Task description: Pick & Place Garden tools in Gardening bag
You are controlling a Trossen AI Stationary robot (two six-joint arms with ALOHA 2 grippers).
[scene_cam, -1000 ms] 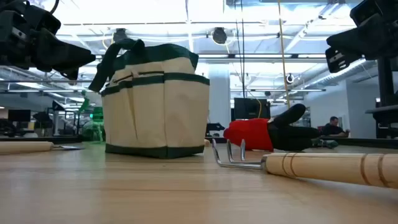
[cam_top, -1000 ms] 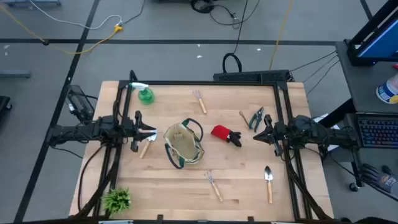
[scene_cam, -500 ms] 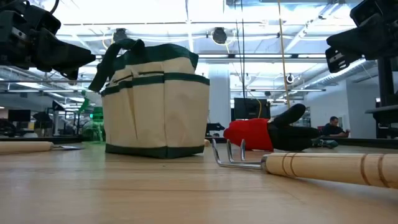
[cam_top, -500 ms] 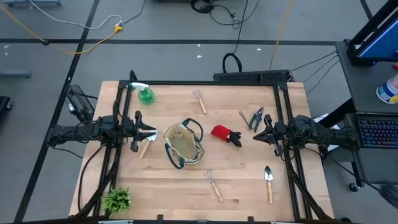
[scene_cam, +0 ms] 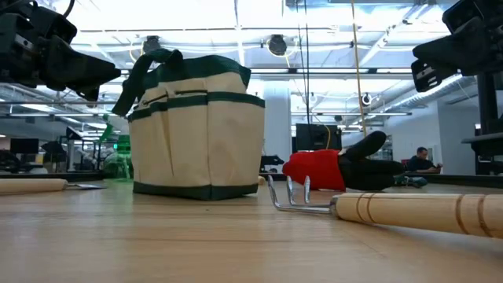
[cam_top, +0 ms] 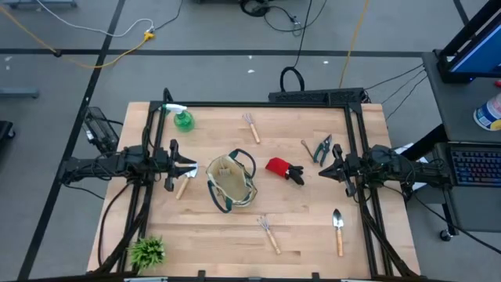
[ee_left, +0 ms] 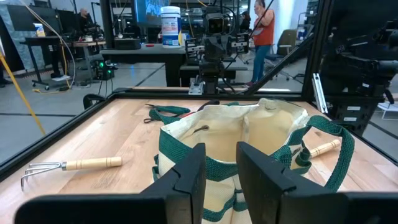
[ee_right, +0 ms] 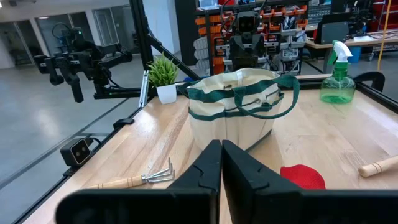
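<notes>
Mid-table, gardening bag (cam_top: 232, 183) is standing upright. Left gripper (cam_top: 192, 168) is hovering beside it, fingers slightly parted, holding nothing. Right gripper (cam_top: 329, 170) is waiting closed, empty.

The bag (cam_top: 232, 182) stands near the middle of the table (cam_top: 305, 235), a little toward the left arm's side. Just left of it, between the bag and the left end effector (cam_top: 190, 168), lies a wooden-handled tool (cam_top: 182, 186). The gloves (cam_top: 283, 169) lie just right of the bag, and the shears (cam_top: 322, 149) lie farther right, near the right end effector (cam_top: 332, 171). Toward the far edge sit a spray bottle (cam_top: 183, 118) at the left corner and a small rake (cam_top: 250, 126) near the centre. Toward the near edge lie another rake (cam_top: 268, 232) below the bag, a trowel (cam_top: 338, 229) at the right, and a plant (cam_top: 147, 251) in the left corner.
</notes>
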